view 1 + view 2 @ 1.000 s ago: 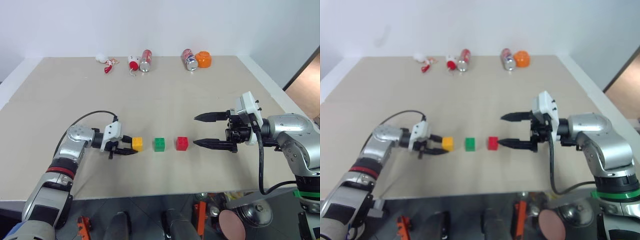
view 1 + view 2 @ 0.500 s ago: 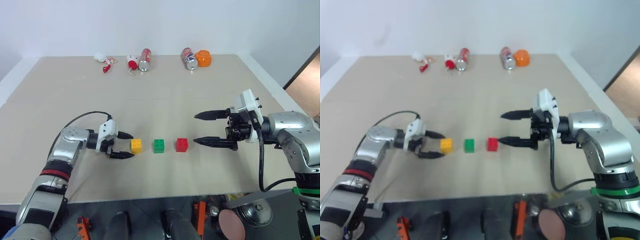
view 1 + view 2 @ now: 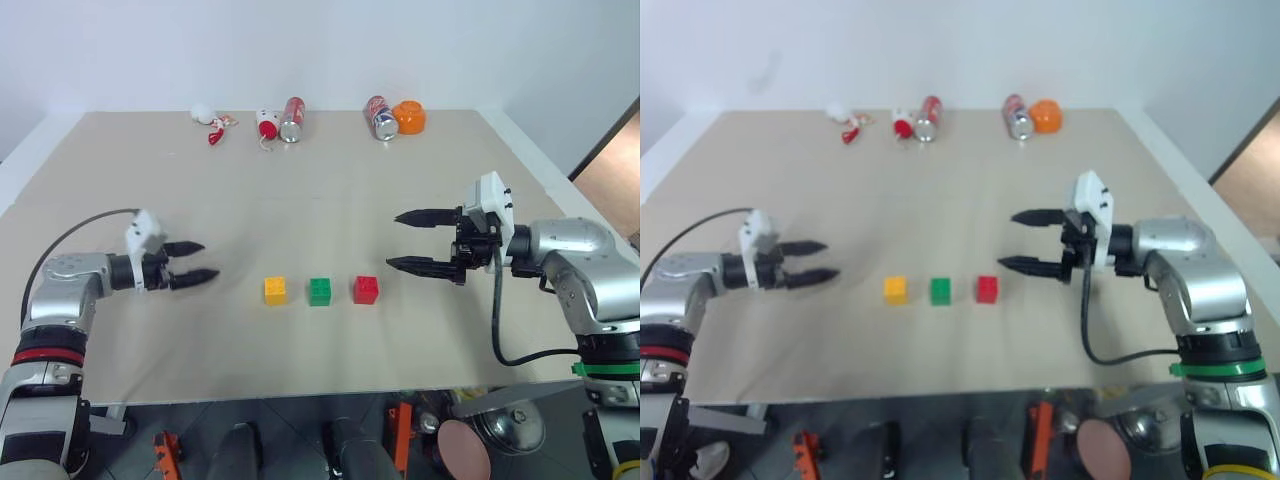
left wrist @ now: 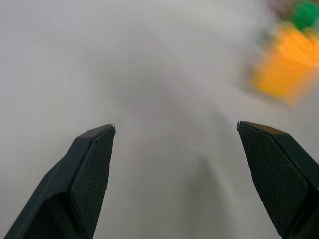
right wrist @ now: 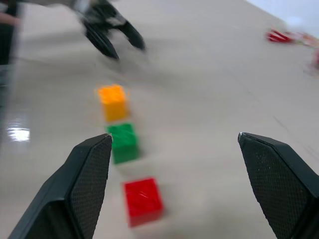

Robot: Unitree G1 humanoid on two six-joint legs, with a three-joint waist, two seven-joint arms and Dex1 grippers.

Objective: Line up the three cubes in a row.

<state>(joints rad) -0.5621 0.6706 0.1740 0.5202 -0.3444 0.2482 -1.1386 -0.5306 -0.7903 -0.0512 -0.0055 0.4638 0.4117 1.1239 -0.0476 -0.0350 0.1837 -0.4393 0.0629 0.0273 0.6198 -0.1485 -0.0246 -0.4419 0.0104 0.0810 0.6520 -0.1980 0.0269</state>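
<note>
Yellow-orange cube (image 3: 275, 290), green cube (image 3: 320, 291) and red cube (image 3: 365, 289) in a straight, evenly gapped row near the table's (image 3: 330, 190) front edge, bare surface all round. Left gripper (image 3: 196, 263) wide apart, empty, well left of the yellow-orange cube. Right gripper (image 3: 407, 241) spread wide, empty, near the red cube. Cans (image 3: 292, 120) and clutter along the far edge.

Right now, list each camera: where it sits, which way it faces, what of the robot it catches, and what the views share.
Left eye: on the head, looking down over the table; both arms, left tool, right tool.
Right eye: beside it, same scene.
Left wrist: looks along its own fingers at the table, yellow cube off to one side.
Right wrist: looks along its fingers at the red cube, green cube, yellow cube and left tool.
Shared: the cube row.
</note>
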